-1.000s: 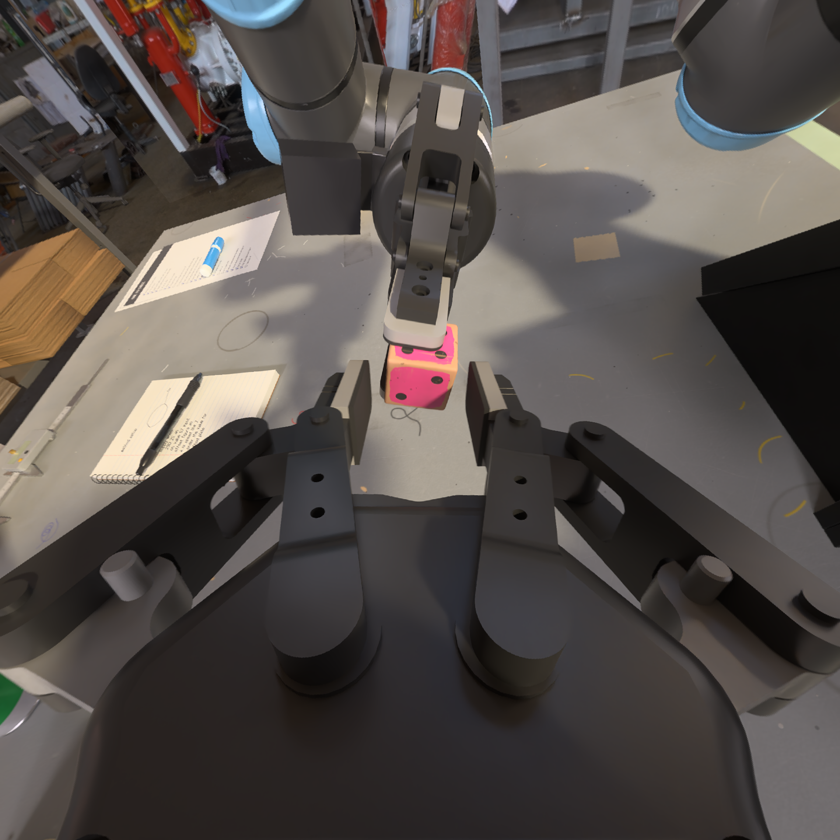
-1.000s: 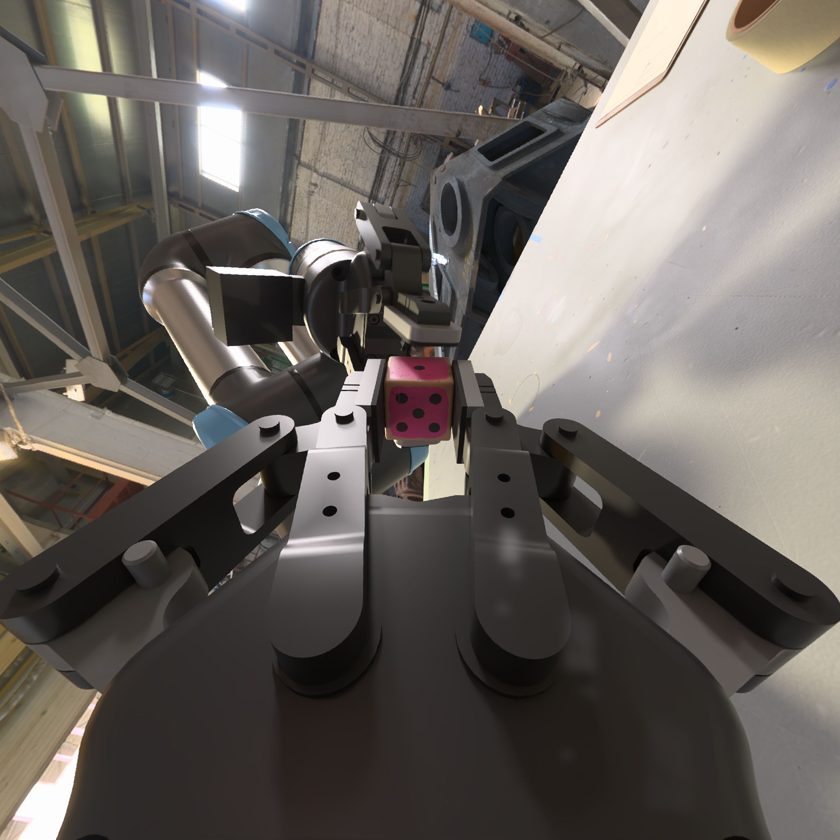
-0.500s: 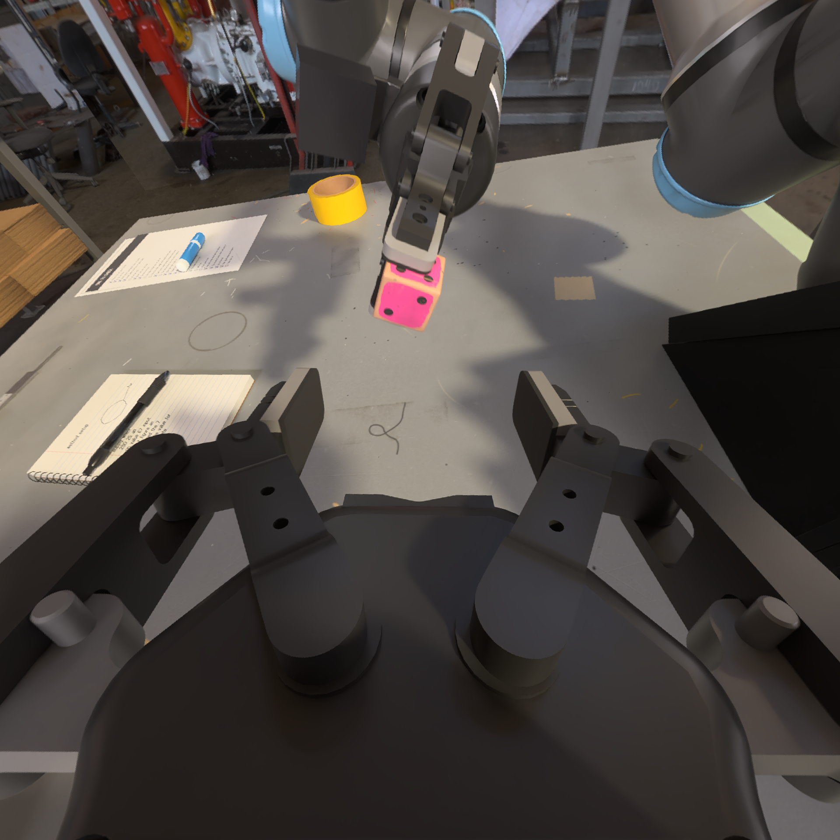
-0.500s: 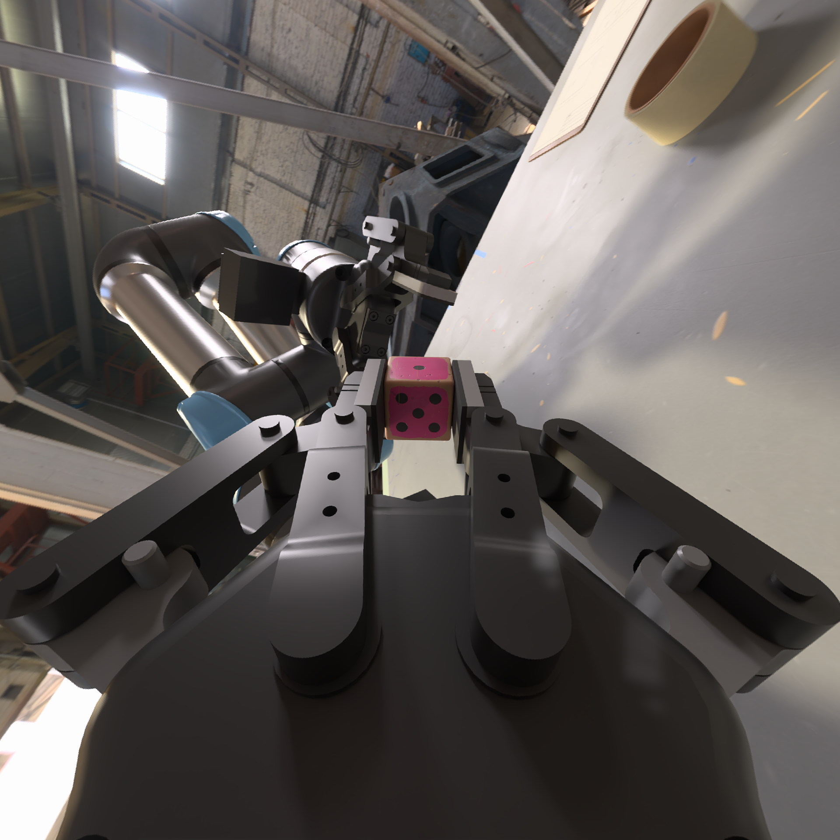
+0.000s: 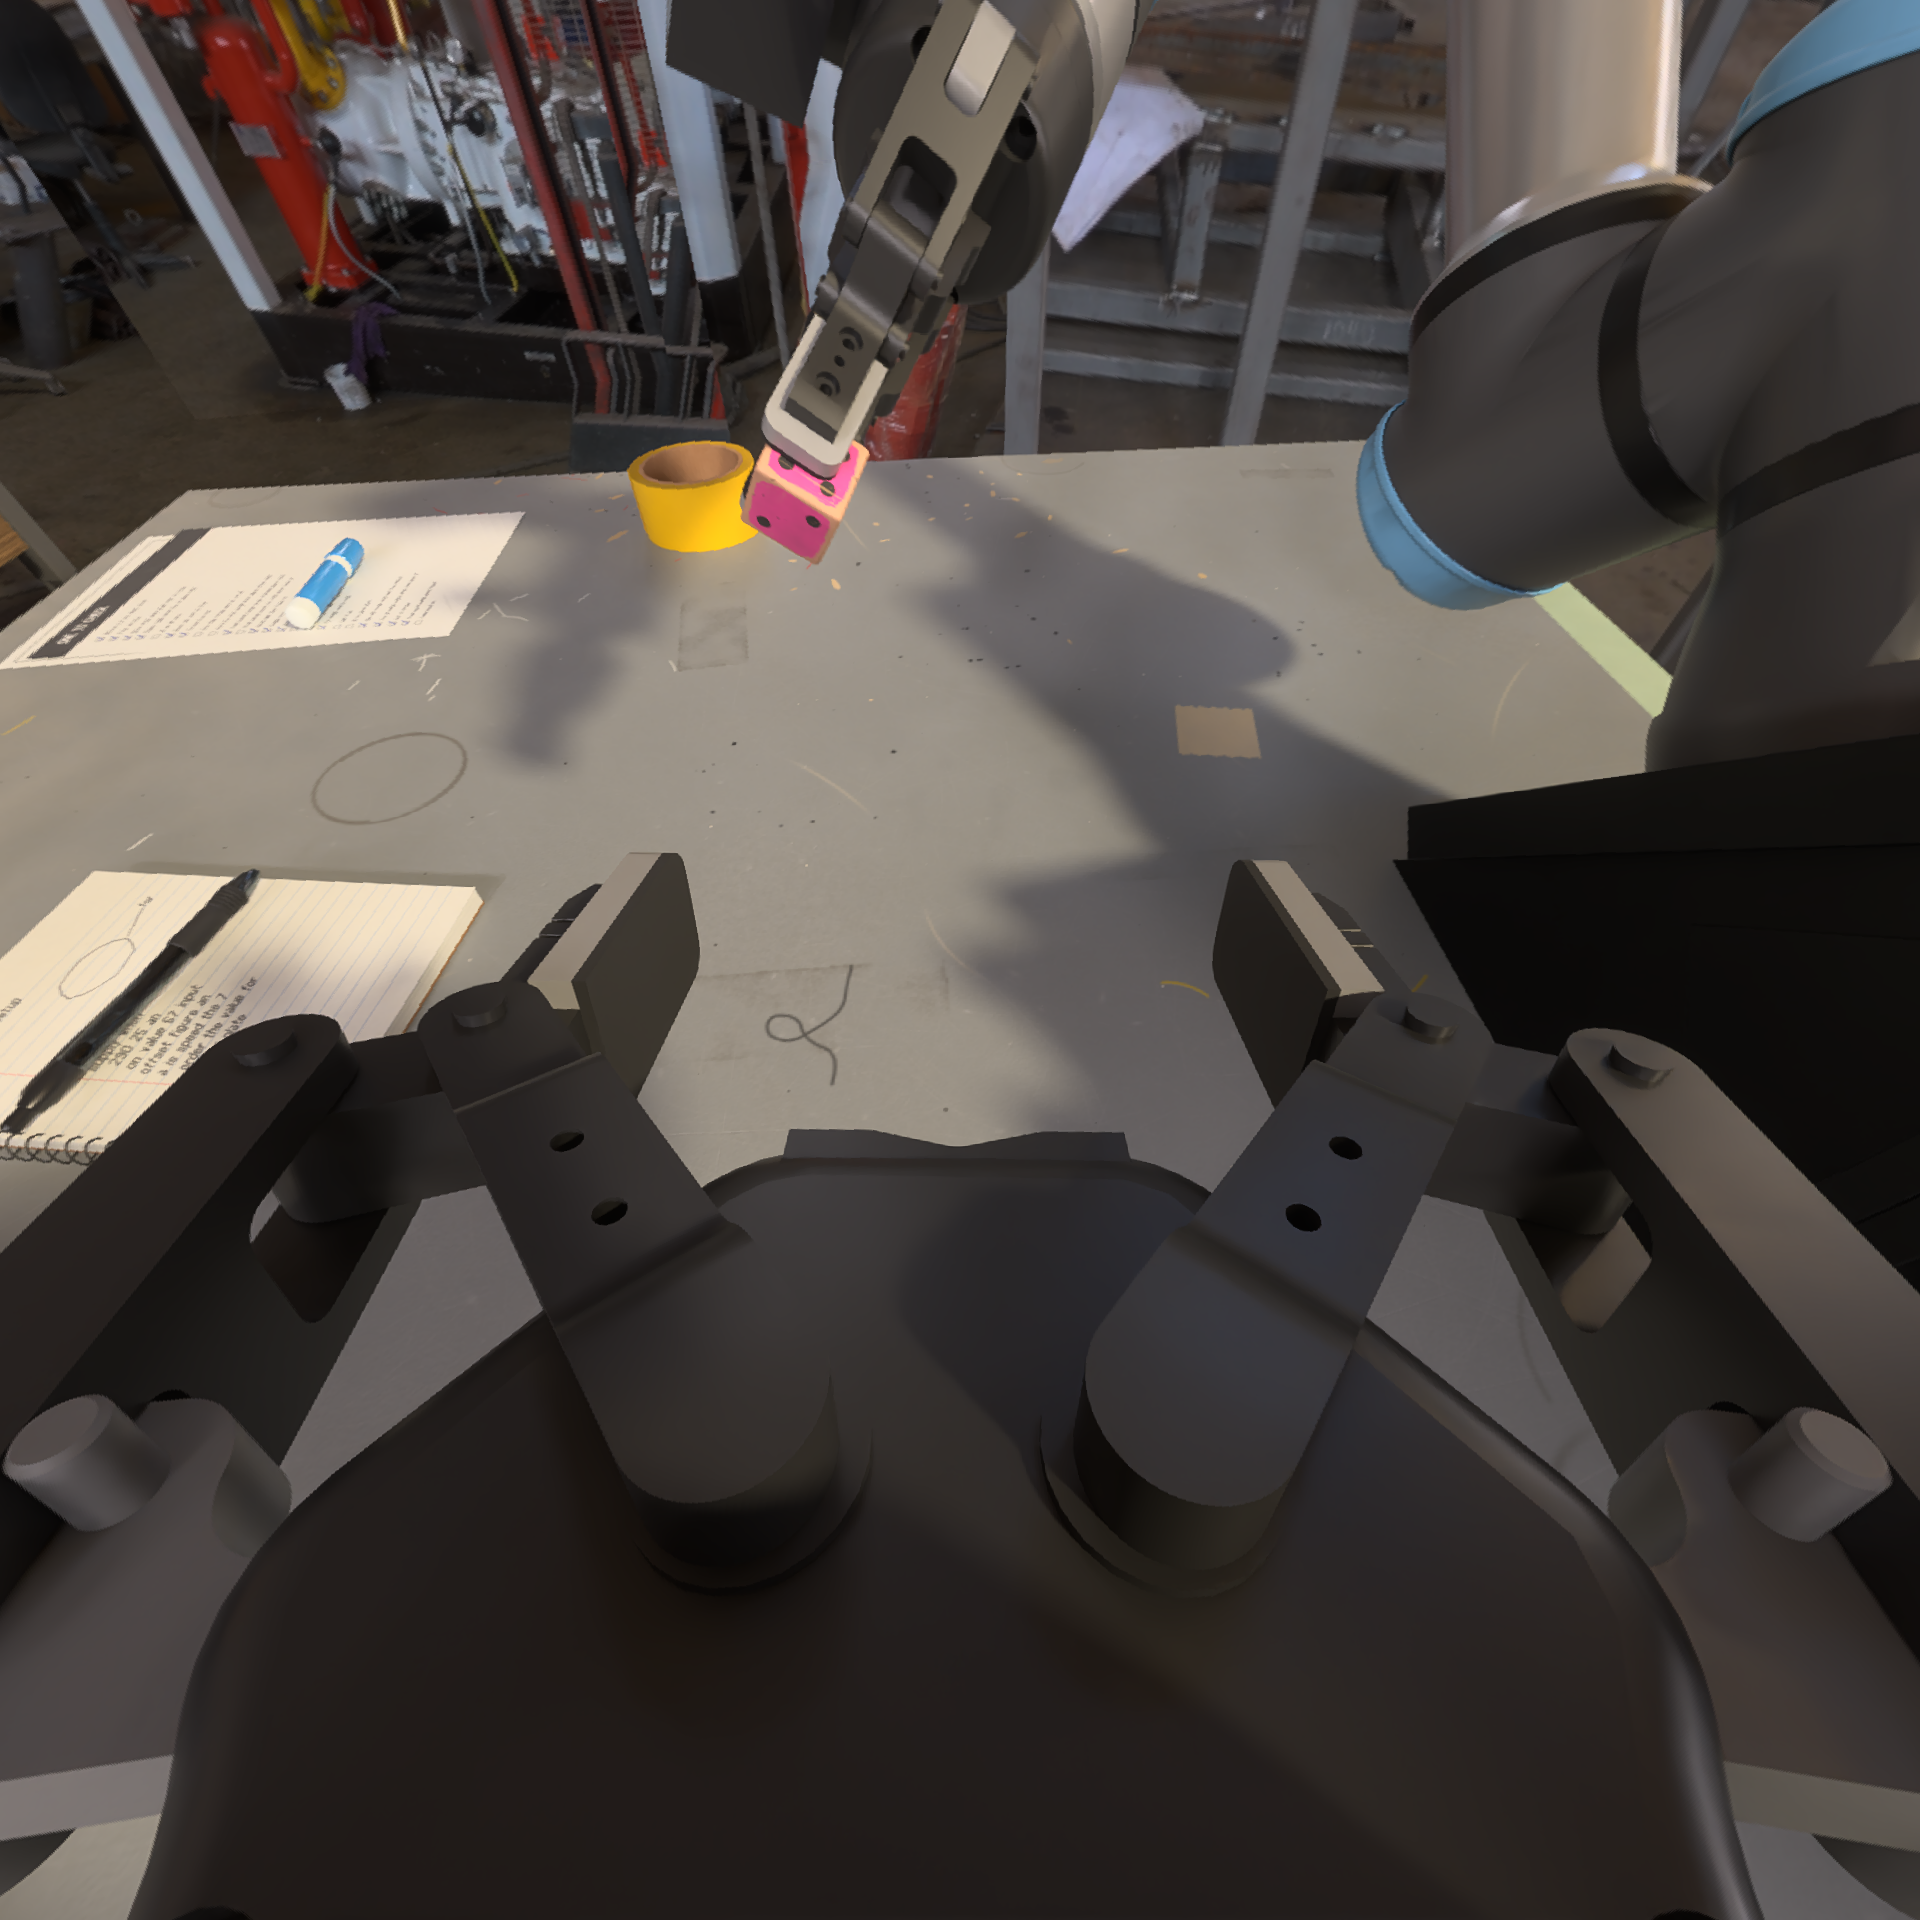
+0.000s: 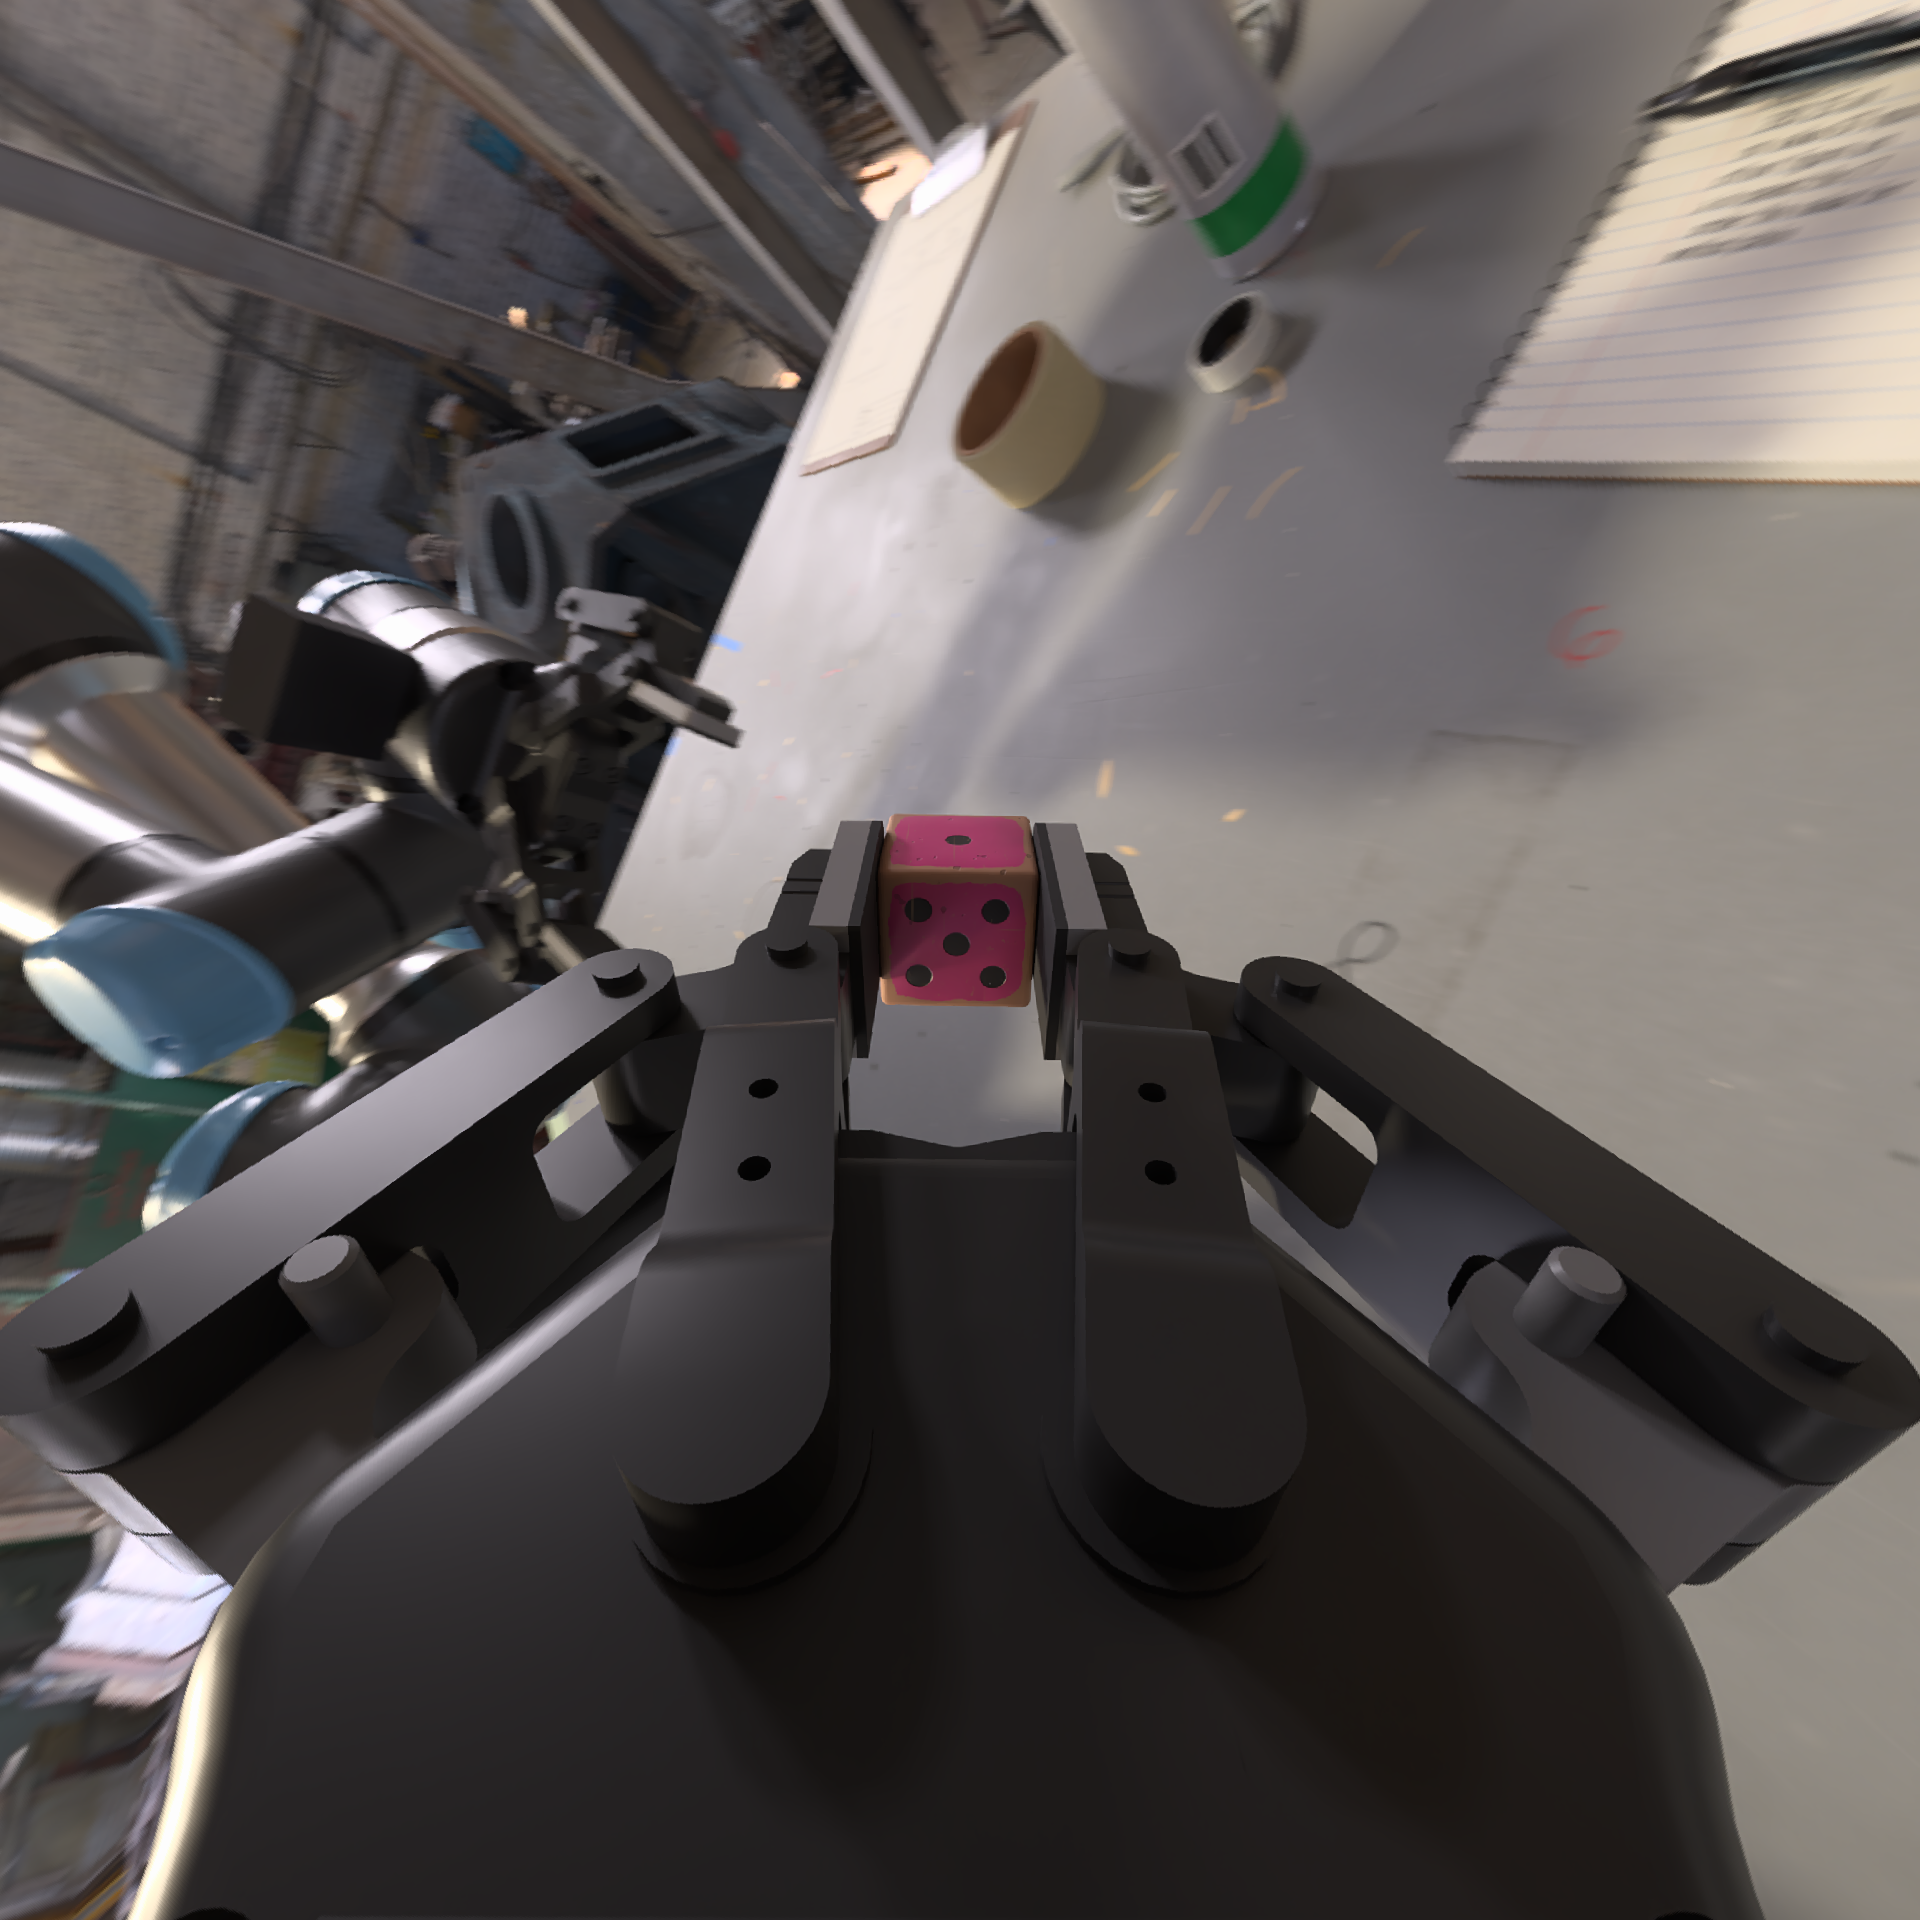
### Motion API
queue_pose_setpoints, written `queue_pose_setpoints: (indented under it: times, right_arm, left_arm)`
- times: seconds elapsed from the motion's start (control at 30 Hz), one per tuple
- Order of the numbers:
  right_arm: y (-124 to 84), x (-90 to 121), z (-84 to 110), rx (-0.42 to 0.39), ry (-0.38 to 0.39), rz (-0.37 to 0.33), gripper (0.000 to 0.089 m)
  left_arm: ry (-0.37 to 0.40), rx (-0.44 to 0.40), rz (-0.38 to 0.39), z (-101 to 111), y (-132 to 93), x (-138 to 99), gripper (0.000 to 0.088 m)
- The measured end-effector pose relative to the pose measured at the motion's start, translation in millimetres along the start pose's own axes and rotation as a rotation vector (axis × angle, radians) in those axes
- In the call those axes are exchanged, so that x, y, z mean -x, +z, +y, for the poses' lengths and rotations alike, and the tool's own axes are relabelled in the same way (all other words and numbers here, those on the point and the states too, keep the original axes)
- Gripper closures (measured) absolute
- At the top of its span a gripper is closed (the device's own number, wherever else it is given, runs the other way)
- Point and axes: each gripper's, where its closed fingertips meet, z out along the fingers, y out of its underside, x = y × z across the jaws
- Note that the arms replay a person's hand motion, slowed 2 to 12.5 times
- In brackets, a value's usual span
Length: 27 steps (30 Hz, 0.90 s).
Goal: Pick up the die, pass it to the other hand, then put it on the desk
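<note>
Two arms: both reach over one grey desk (image 5: 935,727), the right arm's big grey elbow with a blue ring (image 5: 1662,343) filling the upper right of the left wrist view.
Desk: wide and scuffed, with a pencilled circle and a small tan patch on its bare middle.
Black box (image 5: 1683,935): sits at the desk's right edge, just beside the left gripper.
Printed sheet (image 5: 260,592): lies flat at the far left, a blue marker (image 5: 327,582) resting on it.
Notepad (image 5: 239,977): lined, spiral-bound, near the left edge, a black pen (image 5: 135,997) lying slantwise across it.
Left gripper (image 5: 956,935): fingers spread wide, nothing between them, held above the desk well apart from the die.
Right gripper (image 6: 958,914): fingers pinch the die from both sides, pads pressed flat against it.
Tape roll (image 5: 691,496): yellow, stands on the far side of the desk; seen from the left wrist, the die overlaps its right edge.
Die (image 5: 802,501): pink with black dots and pale edges, tilted, held in the air above the far part of the desk; the five-dot face (image 6: 956,943) looks back at the right wrist camera.
</note>
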Motion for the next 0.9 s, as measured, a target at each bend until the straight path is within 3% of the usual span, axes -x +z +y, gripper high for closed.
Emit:
queue_pose_setpoints:
  times: [0.23,0.47,0.7,0.9]
  right_arm:
    - [-50,-51,-16.2,0.014,-0.028,0.277,0.0642]
    - [-100,-102,-24.6,0.051,0.006,0.521,0.0642]
    - [-143,-149,-23.7,0.104,0.065,0.715,0.0642]
    - [-168,-182,-18.6,0.156,0.106,0.824,0.0642]
  left_arm:
    - [-0.027,-0.026,0.031,-6,1,-2,0.0028]
    - [-0.040,-0.043,0.060,-10,3,-4,0.0028]
    - [-0.040,-0.047,0.078,-13,5,-5,0.0029]
    - [-0.030,-0.037,0.082,-13,8,-5,0.0038]
